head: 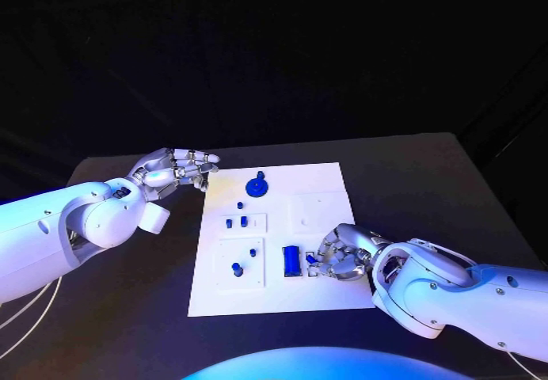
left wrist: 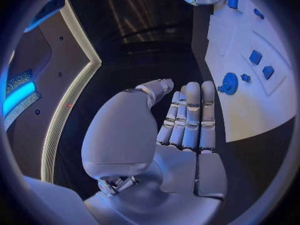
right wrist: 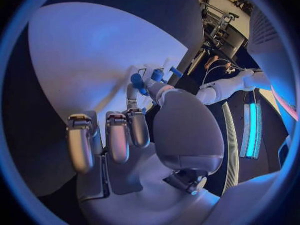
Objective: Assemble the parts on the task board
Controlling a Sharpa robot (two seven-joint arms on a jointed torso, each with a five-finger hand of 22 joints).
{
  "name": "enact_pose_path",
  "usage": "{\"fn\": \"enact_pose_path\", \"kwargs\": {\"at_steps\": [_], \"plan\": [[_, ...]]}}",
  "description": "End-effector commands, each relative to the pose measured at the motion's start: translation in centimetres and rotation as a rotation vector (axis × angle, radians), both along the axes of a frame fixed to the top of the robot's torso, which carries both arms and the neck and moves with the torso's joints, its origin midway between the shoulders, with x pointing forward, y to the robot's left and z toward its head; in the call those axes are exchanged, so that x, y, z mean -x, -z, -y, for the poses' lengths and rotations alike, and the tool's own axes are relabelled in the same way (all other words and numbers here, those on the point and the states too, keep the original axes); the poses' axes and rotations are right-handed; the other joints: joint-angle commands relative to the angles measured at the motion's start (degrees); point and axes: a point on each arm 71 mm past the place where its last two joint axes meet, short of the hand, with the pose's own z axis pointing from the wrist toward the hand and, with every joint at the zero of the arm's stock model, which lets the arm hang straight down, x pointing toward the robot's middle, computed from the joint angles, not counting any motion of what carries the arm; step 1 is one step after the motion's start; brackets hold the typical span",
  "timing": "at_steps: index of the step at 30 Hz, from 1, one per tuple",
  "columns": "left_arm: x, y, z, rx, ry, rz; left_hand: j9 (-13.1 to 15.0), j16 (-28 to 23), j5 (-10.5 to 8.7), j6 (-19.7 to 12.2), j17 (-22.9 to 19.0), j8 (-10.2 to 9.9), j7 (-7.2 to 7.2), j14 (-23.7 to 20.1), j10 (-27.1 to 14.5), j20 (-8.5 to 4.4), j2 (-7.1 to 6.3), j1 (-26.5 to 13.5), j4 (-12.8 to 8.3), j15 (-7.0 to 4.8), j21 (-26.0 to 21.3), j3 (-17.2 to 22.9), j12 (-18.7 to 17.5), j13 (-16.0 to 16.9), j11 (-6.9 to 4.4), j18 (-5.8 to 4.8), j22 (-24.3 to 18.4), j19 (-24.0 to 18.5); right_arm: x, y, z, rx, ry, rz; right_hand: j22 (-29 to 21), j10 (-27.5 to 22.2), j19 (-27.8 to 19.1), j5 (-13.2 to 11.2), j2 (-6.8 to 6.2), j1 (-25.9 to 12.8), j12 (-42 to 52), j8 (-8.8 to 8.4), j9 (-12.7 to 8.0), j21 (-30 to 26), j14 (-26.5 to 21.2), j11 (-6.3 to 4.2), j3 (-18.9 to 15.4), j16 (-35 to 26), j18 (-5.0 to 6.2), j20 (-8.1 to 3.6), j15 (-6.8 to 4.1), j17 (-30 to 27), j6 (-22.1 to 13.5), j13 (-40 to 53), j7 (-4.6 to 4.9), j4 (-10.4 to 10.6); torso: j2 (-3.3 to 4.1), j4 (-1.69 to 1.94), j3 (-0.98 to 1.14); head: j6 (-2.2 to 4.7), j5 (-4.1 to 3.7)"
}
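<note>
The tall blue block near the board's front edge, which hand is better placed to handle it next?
Right, probably. The right hand sits over the task board right beside the blue block, fingers curled toward it. The left hand hangs off the board's far corner, holding nothing.

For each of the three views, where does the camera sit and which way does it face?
Head view: on the head, looking down at the task board; both arms show.
Left wrist view: behind the left hand, facing the board's edge.
Right wrist view: behind the right hand, facing the board.
Shared: the tall blue block.
</note>
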Motion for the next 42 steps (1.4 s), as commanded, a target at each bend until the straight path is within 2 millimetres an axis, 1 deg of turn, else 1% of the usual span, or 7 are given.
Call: {"fn": "enact_pose_path", "kwargs": {"at_steps": [1,7,12,28,34,39,42], "plan": [[0.1,-0.1,0.2,0.012,0.015,0.0,-0.07,0.37,0.11,-0.33,-0.09,0.35,0.14,-0.02,-0.29,-0.02,0.19,0.27,-0.14,0.18,-0.31,0.19,0.28,-0.06,-0.06,0.88,-0.06,0.29,0.0,0.4,-0.2,-0.018,0.023,-0.044,15.09,2.87,6.09,-0.13,-0.04,-1.33,0.06,0.28,0.04,0.2,5.92,-0.28,-0.59,0.36,-0.38,-0.24,-0.24,13.98,0.38,10.88,0.02,0.38,0.0,-0.05,0.01,-0.02,0.07],[0.1,-0.1,0.3,0.012,0.018,-0.002,-0.07,0.37,0.11,-0.33,-0.09,0.35,0.14,-0.02,-0.29,-0.02,0.19,0.27,-0.14,0.18,-0.31,0.19,0.28,-0.06,-0.06,0.88,-0.06,0.29,-0.3,0.7,-0.5,-0.01,0.035,-0.048,15.09,2.92,6.09,-0.13,0.06,-2.51,0.14,0.36,0.09,0.2,5.95,-0.29,-1.09,0.43,-0.38,-0.27,-0.25,14.09,0.47,10.93,0.01,0.93,-0.01,0.05,0.08,-0.11,0.11],[0.1,-0.1,0.2,0.011,0.018,-0.003,-0.07,0.37,0.11,-0.33,-0.09,0.35,0.14,-0.02,-0.29,-0.02,0.19,0.27,-0.14,0.18,-0.31,0.19,0.28,-0.06,-0.06,0.88,-0.06,0.29,-0.4,1.0,-0.5,0.017,0.029,-0.064,15.09,2.95,6.09,-0.12,0.17,-3.65,0.13,0.48,0.15,0.2,5.97,-0.32,-1.6,0.5,-0.38,-0.29,-0.28,14.19,0.65,10.93,-0.03,1.48,-0.01,0.01,0.01,-0.14,0.11],[0.1,0.0,0.2,0.009,0.022,-0.008,-0.08,0.35,0.12,-0.34,-0.12,0.38,0.18,-0.08,-0.32,-0.03,0.22,0.29,-0.15,0.2,-0.34,0.19,0.29,-0.08,-0.02,0.86,-0.09,0.33,-0.4,1.2,-1.1,0.031,0.005,-0.049,15.09,2.99,6.09,-0.13,0.43,-4.6,0.18,0.77,0.28,0.2,6.0,-0.41,-1.97,0.58,-0.38,-0.32,-0.33,14.32,1.06,10.96,-0.17,2.01,-0.03,-0.03,0.03,-0.16,0.18],[0.1,0.0,0.1,0.007,0.021,-0.011,-0.08,0.35,0.12,-0.34,-0.12,0.38,0.18,-0.08,-0.32,-0.03,0.22,0.29,-0.15,0.2,-0.34,0.19,0.29,-0.08,-0.02,0.86,-0.09,0.33,-0.2,1.1,-1.4,0.017,-0.009,-0.045,15.09,3.12,6.09,-0.18,-0.81,-7.04,0.42,1.09,0.46,0.2,6.06,-0.43,-4.38,0.73,-0.38,-0.37,-0.36,14.53,1.25,11.09,-0.17,3.37,-0.03,-0.02,0.02,-0.19,0.2],[0.1,0.0,0.1,0.006,0.021,-0.013,-0.08,0.34,0.14,-0.36,-0.14,0.4,0.22,-0.11,-0.38,-0.03,0.3,0.21,-0.05,0.23,-0.38,0.18,0.29,-0.11,0.02,0.84,-0.12,0.37,-0.1,0.9,-1.3,0.01,-0.009,-0.039,15.09,3.16,6.09,-0.19,-1.24,-8.64,0.46,1.28,0.58,0.2,6.07,-0.53,-6.93,0.76,-0.38,-0.43,-0.43,14.59,1.29,11.14,-0.3,4.63,-0.07,-0.05,-0.01,-0.19,0.32],[0.1,0.0,0.2,0.007,0.025,-0.015,-0.08,0.34,0.16,-0.32,-0.16,0.45,0.25,-0.12,-0.42,-0.01,0.45,0.01,0.16,0.28,-0.44,0.17,0.29,-0.13,0.05,0.83,-0.15,0.4,-0.1,0.9,-1.1,0.011,-0.006,-0.035,15.09,3.16,6.09,-0.19,-1.12,-9.6,0.4,1.38,0.64,0.2,6.07,-0.58,-8.47,0.76,-0.38,-0.48,-0.48,14.59,1.27,11.14,-0.37,4.86,-0.09,-0.04,-0.03,-0.13,0.36]]}}
